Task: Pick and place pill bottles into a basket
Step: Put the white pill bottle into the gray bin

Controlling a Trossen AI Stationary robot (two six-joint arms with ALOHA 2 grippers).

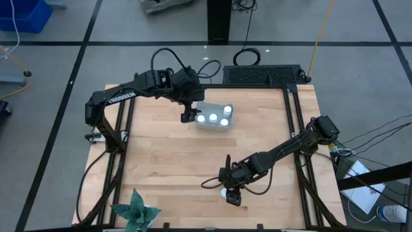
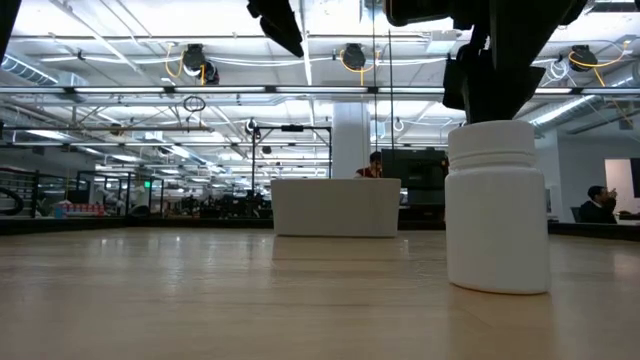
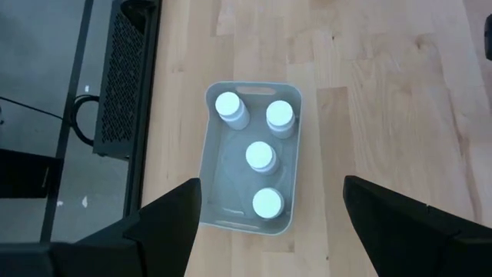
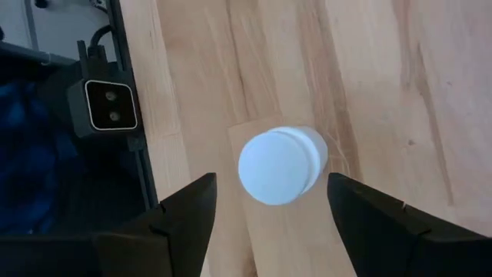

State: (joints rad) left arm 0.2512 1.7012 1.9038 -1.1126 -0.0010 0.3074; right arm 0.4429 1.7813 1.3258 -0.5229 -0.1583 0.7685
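Pill bottles number five: four stand upright inside the basket (image 3: 213, 115), caps (image 3: 260, 155) up; the fifth bottle (image 4: 280, 164) stands alone on the wooden table (image 1: 167, 161), well apart from the basket toward the table's near edge. Left gripper (image 3: 269, 223) hovers above the basket with its fingers spread and nothing between them; right gripper (image 4: 269, 208) hangs just above the lone bottle, fingers parted to either side of it, not gripping
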